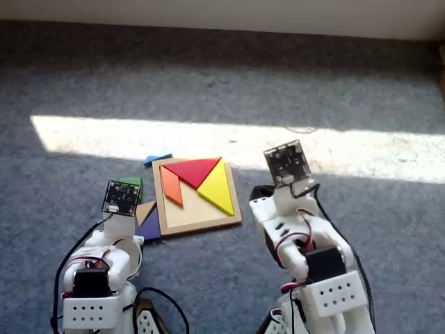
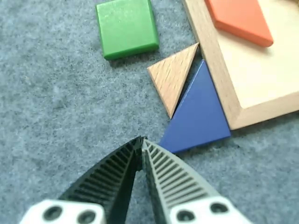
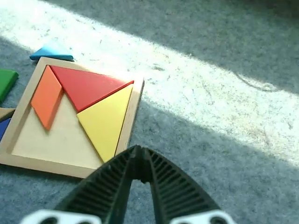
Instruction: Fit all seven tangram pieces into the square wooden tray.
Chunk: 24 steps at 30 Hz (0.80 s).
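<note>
Nearby, green square (image 2: 127,28), wooden triangle (image 2: 173,79) and blue triangle (image 2: 196,116) crowd the tray's (image 2: 211,53) left edge; left gripper (image 2: 141,142), right gripper (image 3: 139,156) pinched together, empty.

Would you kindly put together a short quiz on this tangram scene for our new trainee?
1. True or false: the green square lies inside the wooden tray.
2. How many pieces lie inside the tray? A) two B) three C) five
3. Fill in the blank: the left gripper holds nothing and its fingers are ____ (open or shut).

Key
1. False. It lies on the carpet, outside the tray.
2. B. They are the red triangle, the yellow triangle and the orange parallelogram.
3. Shut.
</note>
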Each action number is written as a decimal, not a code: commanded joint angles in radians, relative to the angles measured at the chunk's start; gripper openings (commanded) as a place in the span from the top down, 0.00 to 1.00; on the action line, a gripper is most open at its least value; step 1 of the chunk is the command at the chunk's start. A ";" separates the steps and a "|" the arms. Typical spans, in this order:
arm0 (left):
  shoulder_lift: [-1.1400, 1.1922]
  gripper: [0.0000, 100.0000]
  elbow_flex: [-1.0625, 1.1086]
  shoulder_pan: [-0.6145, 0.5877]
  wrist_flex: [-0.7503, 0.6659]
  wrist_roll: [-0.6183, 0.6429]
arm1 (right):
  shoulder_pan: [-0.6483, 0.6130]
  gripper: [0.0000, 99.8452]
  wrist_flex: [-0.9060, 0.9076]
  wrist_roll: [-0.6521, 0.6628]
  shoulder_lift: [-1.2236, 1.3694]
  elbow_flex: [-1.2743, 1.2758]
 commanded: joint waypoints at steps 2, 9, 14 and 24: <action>-0.048 0.99 0.019 -0.008 0.006 -0.003 | 0.068 0.99 0.024 0.009 -0.234 0.099; -0.048 0.99 0.019 -0.008 0.006 -0.003 | 0.073 0.99 0.177 0.006 -0.499 0.223; -0.048 0.99 0.019 -0.008 0.006 -0.003 | 0.074 0.99 0.246 0.005 -0.544 0.285; -0.050 0.99 0.019 -0.004 0.008 -0.005 | 0.222 0.99 0.111 0.009 -0.555 0.499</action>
